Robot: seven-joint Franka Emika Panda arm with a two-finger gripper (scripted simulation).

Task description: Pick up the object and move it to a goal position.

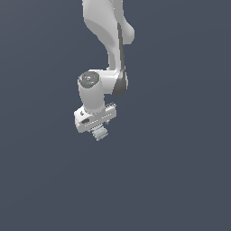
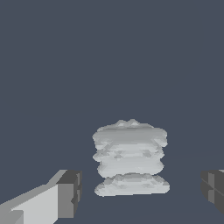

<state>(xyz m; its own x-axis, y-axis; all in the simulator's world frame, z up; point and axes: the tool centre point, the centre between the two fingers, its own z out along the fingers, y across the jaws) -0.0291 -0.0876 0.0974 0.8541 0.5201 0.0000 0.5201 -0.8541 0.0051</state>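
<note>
The object (image 2: 130, 156) is a small pale grey-blue piece with ribbed, ridged sides, standing on the dark ground. In the wrist view it sits between my two dark fingertips (image 2: 70, 192), with a gap on each side, wider on one side. My gripper (image 2: 141, 190) is open around it and does not touch it. In the exterior view the object (image 1: 100, 134) peeks out just below the white gripper bar (image 1: 95, 118). My gripper (image 1: 99, 131) is lowered over it and the fingers are mostly hidden there.
A plain dark grey-blue ground (image 1: 180, 180) fills the background in both views. The white arm (image 1: 110, 40) comes down from the top of the exterior view.
</note>
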